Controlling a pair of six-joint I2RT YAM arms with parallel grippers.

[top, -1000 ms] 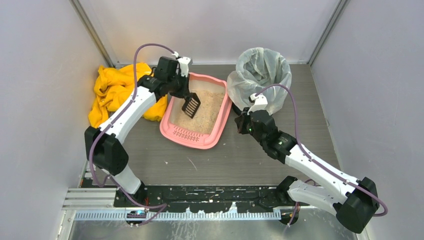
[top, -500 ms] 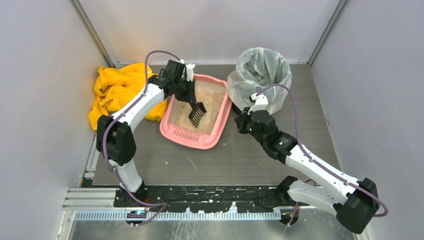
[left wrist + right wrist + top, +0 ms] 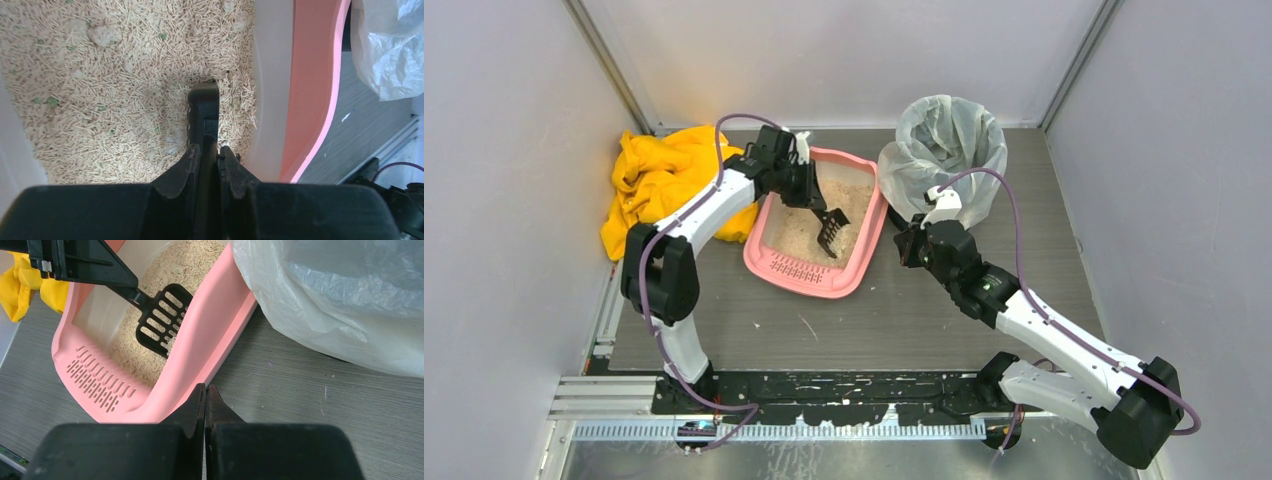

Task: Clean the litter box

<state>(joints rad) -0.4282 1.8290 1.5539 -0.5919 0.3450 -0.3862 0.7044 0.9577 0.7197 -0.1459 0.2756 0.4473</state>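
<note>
The pink litter box lies mid-table with beige litter inside and a slotted lip at its near end. My left gripper is shut on the handle of a black slotted scoop. The scoop's head dips into the litter near the box's right wall, and in the left wrist view only its edge shows. A pale clump sits in the litter further in. My right gripper is shut and empty, just outside the box's right rim.
A round bin with a clear plastic liner stands right of the box, close behind my right gripper. A crumpled yellow cloth lies against the left wall. Grey walls enclose the table on three sides.
My left arm has moved the scoop a little rightward and down, from the middle of the box into the litter near the right wall. The right arm has stayed put.
</note>
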